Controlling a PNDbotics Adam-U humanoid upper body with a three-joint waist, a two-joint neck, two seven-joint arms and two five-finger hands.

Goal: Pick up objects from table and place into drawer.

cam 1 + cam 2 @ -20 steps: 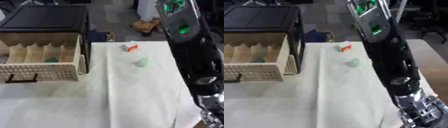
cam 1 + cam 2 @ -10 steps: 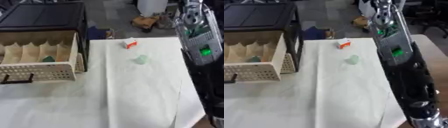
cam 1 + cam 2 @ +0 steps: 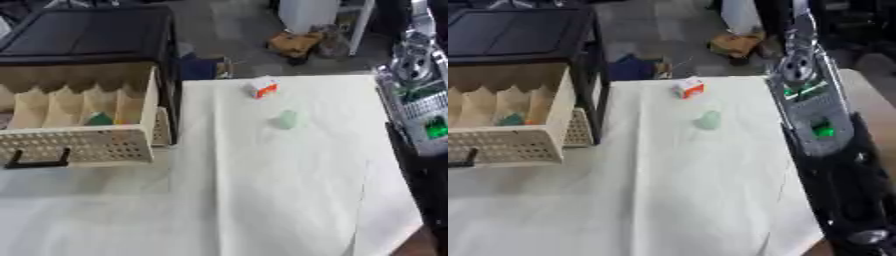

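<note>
In the left eye view, no hand shows; only the robot's right arm [image 3: 420,115], silver and black with a green light, runs down the right edge, so whether either hand is open or closed cannot be told. To the left of that arm, on the white cloth-covered table [image 3: 262,200], lies a small pale green rounded object [image 3: 288,119], and a little beyond it, farther from the arm, sits a small white and orange box [image 3: 262,88], the two near each other but apart. Well to the left, the cream perforated plastic drawer [image 3: 79,146] with a black handle stands pulled out of a black cabinet [image 3: 87,35]; cardboard-coloured dividers split it into compartments, and a small dark green thing [image 3: 99,119] lies in one of the right-hand compartments with a spot of orange just beside it. In the right eye view the same arm [image 3: 820,130] crosses more of the frame, its lower black part reaching the bottom right corner, where no fingers can be made out. The pale green object [image 3: 708,120] lies just left of the arm's silver section, and the box [image 3: 688,88] lies beyond it.
</note>
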